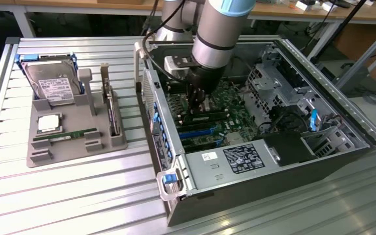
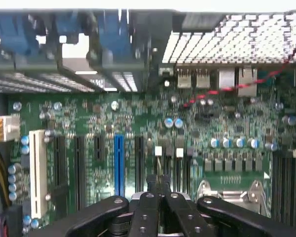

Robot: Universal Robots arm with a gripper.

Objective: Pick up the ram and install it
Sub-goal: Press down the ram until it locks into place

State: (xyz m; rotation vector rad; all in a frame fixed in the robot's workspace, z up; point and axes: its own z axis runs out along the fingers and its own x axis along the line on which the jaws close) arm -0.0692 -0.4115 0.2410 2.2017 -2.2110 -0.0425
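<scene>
We see the arm reaching steeply down from above into the open computer case, wrist pointing at the motherboard. Its black gripper hangs just above that board, fingers pressed together, nothing visible between them.

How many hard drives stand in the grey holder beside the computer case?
1. The hard drive stands at the far end of the grey holder, at the exterior view's left of the computer case. None looks hidden.

High exterior view; close wrist view, shared motherboard.
</scene>
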